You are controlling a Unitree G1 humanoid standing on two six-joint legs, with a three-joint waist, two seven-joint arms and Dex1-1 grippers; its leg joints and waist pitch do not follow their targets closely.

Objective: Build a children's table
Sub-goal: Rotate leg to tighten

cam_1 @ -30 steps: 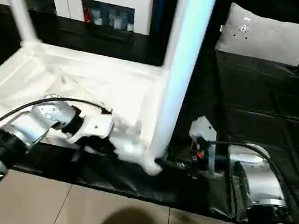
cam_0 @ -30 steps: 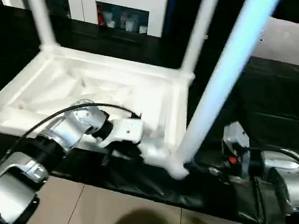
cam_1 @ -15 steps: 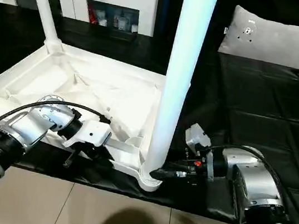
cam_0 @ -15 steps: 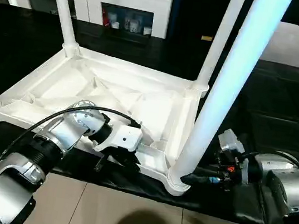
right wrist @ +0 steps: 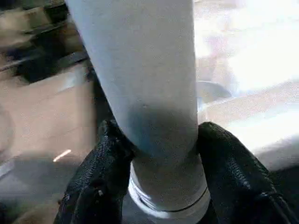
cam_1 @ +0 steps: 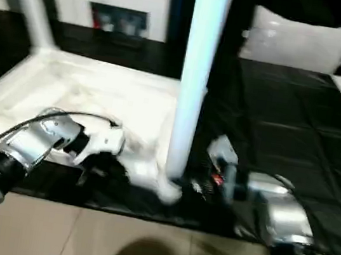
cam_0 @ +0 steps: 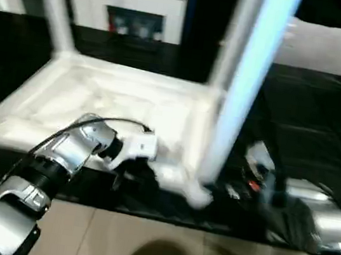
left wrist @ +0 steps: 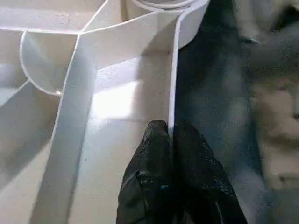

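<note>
The children's table lies upside down on a black mat, its ribbed white top (cam_0: 116,103) facing up. Its legs stand in the corner sockets. The near right leg (cam_0: 245,81) rises tall and close to the camera. My left gripper (left wrist: 169,128) is shut on the thin front rim (left wrist: 172,84) of the top, just left of that leg's socket. My right gripper (right wrist: 161,127) has a black finger (right wrist: 100,172) pressed on each side of the leg's base (right wrist: 154,93), right above the socket. Two far legs (cam_0: 50,7) stand at the back corners.
A white cabinet (cam_0: 131,6) with glass doors stands behind the table. A grey cushion (cam_1: 296,40) lies at the back right on the black mat (cam_0: 312,123). Tan floor (cam_0: 140,245) runs along the mat's near edge.
My right gripper's fingers have closed in around the base of the near right leg. The left gripper stays on the rim. The head view has shifted slightly.
</note>
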